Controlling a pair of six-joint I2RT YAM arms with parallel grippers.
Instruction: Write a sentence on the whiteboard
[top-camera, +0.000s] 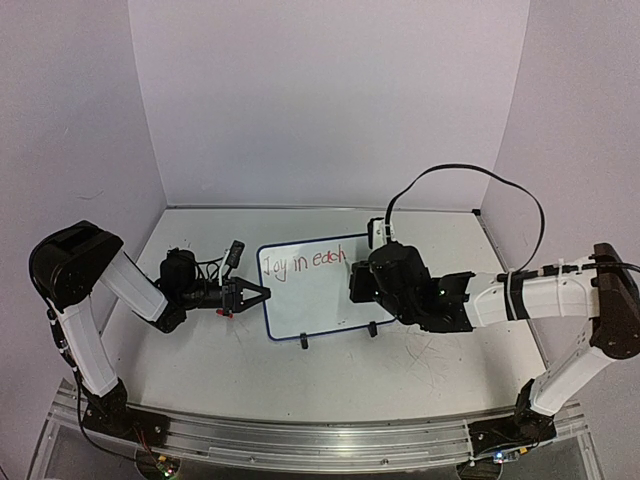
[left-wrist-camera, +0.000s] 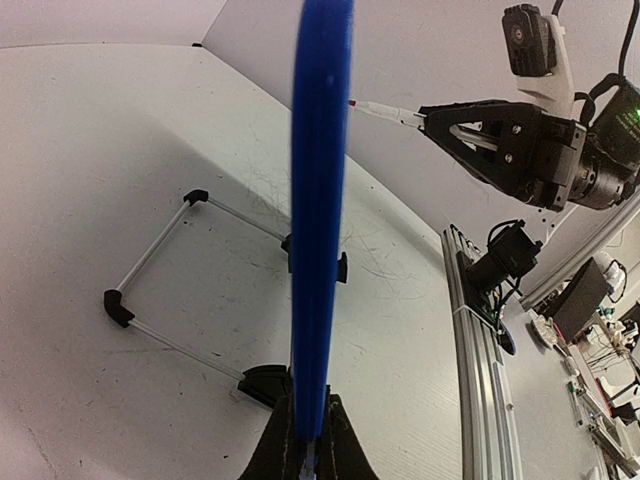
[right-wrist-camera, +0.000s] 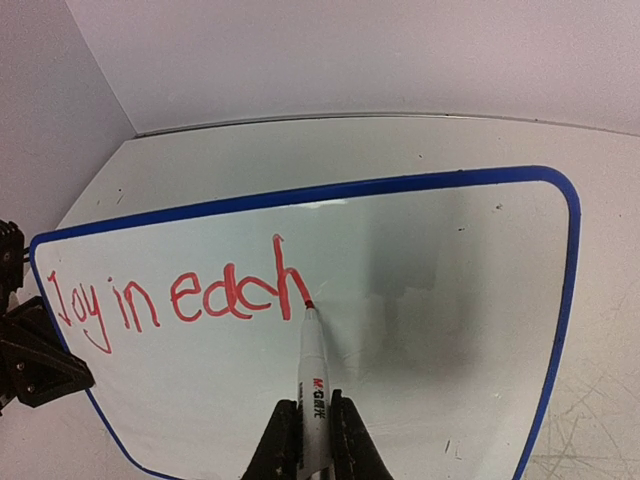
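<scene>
Top cam: high over the near edge of the table, looking down toward the back wall. Left wrist cam: tight, edge-on to the whiteboard rim, facing the right gripper. Right wrist cam: close on its face. All share the board.

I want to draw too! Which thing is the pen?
Find the small blue-rimmed whiteboard standing in the middle of the table. The marker is the thin white stick pinched in the right gripper, its tip at the end of the red letters. It alone is white with a red tip.
</scene>
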